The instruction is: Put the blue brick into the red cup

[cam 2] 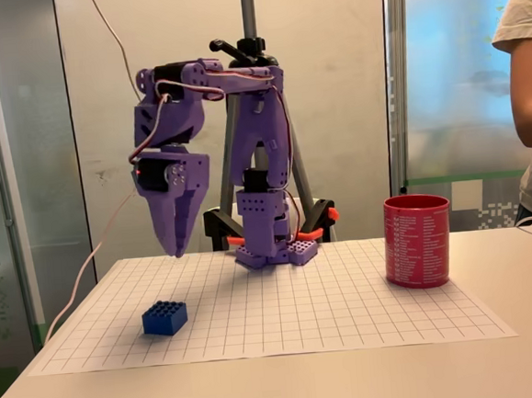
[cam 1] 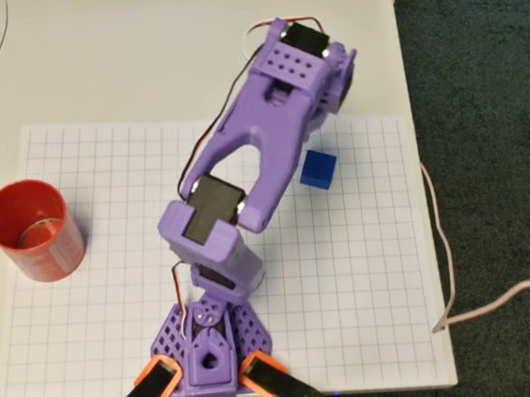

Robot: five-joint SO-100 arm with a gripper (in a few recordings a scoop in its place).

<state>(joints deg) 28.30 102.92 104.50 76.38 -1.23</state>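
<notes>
The blue brick (cam 1: 318, 169) (cam 2: 165, 318) lies flat on the grid sheet, studs up, on the right in the overhead view. The red cup (cam 1: 34, 230) (cam 2: 418, 240) stands upright at the opposite side of the sheet, with nothing visible inside it. My purple gripper (cam 2: 177, 250) points straight down and hangs well above the sheet, a little behind the brick in the fixed view. Its fingers (cam 2: 170, 220) meet at a point and hold nothing. In the overhead view the arm's wrist (cam 1: 314, 64) covers the fingertips, just beyond the brick.
The arm's base (cam 1: 208, 343) (cam 2: 272, 249) is clamped at the sheet's edge between brick and cup. A tripod (cam 2: 249, 34) stands behind it. A person (cam 2: 528, 77) stands near the cup's side. A cable (cam 1: 445, 238) runs along the table edge by the brick.
</notes>
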